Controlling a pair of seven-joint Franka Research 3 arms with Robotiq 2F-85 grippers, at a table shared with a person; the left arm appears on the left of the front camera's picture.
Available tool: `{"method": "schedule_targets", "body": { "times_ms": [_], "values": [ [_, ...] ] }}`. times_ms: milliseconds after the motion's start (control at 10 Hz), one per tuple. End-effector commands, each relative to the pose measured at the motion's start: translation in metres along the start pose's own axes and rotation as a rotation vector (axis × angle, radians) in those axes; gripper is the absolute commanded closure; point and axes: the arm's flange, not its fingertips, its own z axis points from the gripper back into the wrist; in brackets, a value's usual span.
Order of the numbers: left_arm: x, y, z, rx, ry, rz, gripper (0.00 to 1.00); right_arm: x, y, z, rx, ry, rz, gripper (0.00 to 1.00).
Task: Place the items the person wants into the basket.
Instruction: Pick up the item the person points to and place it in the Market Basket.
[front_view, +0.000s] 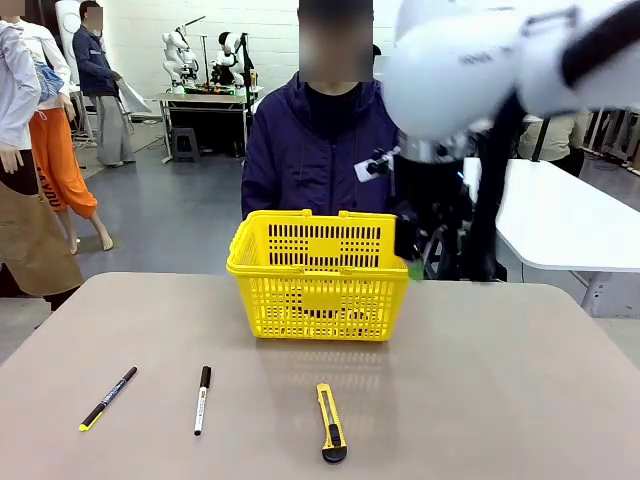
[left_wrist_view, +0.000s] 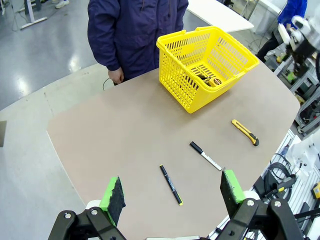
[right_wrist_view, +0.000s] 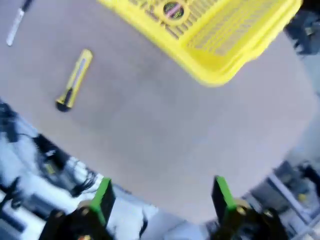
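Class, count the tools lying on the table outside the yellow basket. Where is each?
3. A black pen lies front left, a white marker just right of it, a yellow utility knife near front centre. Mesh of the basket may hide others inside.

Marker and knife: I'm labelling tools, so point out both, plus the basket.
Marker (front_view: 200, 410), front view, white barrel.
Knife (front_view: 329, 415), front view, yellow body.
Basket (front_view: 320, 292), front view, near wall.

A lab or workshop is being shown: a bare grey floor (front_view: 180, 205), white work tables (front_view: 570, 220) and loose cables (left_wrist_view: 276, 176) are seen.
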Motion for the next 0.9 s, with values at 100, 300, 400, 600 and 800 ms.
{"method": "schedule_targets", "body": {
  "times_ms": [100,300,400,600,800],
  "values": [
    [-0.001,0.001,0.001,-0.011,-0.02,-0.015,0.0,-0.05,0.007,-0.045,0.0,-0.064,-0.016,0.0],
    [-0.001,0.001,0.001,-0.011,-0.02,-0.015,0.0,-0.044,0.001,-0.046,0.019,-0.061,-0.022,0.0],
    [-0.001,0.001,0.001,-0.011,-0.02,-0.015,0.0,-0.042,-0.001,-0.045,0.028,-0.068,-0.037,0.0],
    [-0.001,0.001,0.001,-0.011,-0.02,-0.015,0.0,-0.052,0.004,-0.049,-0.008,-0.047,-0.035,0.0],
    [-0.001,0.001,0.001,-0.011,-0.02,-0.015,0.0,-0.052,0.004,-0.049,-0.008,-0.047,-0.035,0.0]
  ]
}}
